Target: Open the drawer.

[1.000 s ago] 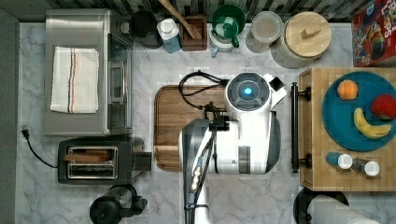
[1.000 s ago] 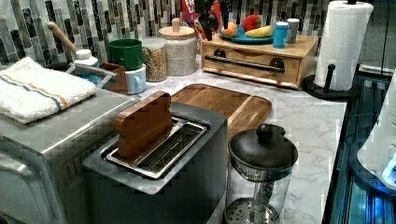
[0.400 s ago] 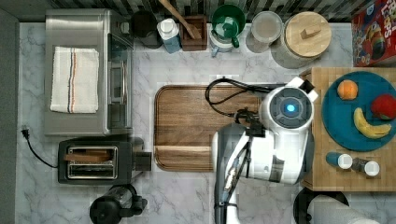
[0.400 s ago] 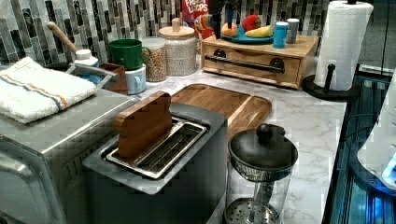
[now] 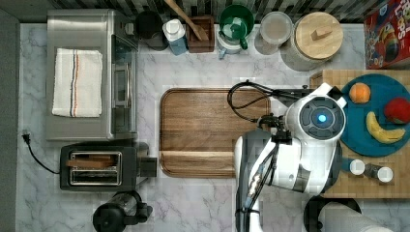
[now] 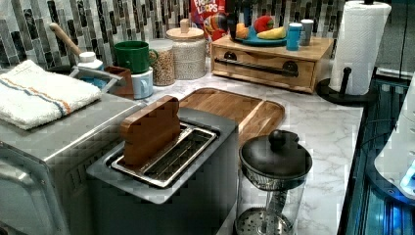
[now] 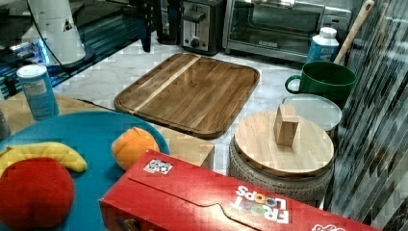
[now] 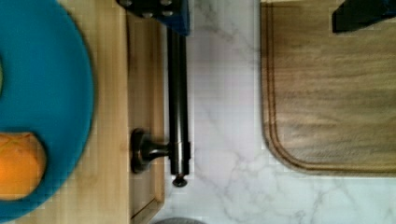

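Note:
The drawer (image 6: 264, 74) is a light wooden box at the counter's far end in the left view, shut flush, with a long black bar handle (image 6: 254, 67). In the top view the arm's white wrist (image 5: 319, 118) hangs over the box's front edge and hides the handle. The wrist view looks straight down on the handle (image 8: 178, 93) and one post (image 8: 144, 151). My gripper (image 8: 257, 14) is open. One finger (image 8: 159, 9) overlaps the bar's far end. The other finger (image 8: 362, 14) is over the brown tray.
A dark brown wooden tray (image 5: 212, 130) lies just in front of the drawer across a strip of marble. A blue plate (image 5: 358, 130) with fruit and small shakers (image 5: 358, 166) sit on the box. A paper towel stand (image 6: 359, 49), lidded jar (image 5: 316, 36) and cereal box (image 5: 387, 34) flank it.
The arm has swung toward the top view's right, from over the tray's edge to above the drawer's front, now covering the handle there. The drawer has not moved.

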Controlling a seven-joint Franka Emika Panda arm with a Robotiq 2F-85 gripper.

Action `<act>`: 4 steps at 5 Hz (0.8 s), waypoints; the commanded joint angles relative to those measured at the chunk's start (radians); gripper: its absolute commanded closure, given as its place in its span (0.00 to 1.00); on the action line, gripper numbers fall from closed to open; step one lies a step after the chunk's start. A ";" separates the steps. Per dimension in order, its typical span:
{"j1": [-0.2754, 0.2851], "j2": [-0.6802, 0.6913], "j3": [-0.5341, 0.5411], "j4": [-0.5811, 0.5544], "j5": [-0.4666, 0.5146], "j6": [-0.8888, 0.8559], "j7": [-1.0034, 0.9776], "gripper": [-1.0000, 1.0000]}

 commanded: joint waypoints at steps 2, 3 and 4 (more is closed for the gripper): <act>-0.033 0.122 -0.029 -0.048 -0.020 0.208 -0.155 0.00; -0.045 0.139 -0.039 -0.074 -0.037 0.262 -0.131 0.00; -0.059 0.160 -0.047 -0.104 -0.047 0.337 -0.121 0.00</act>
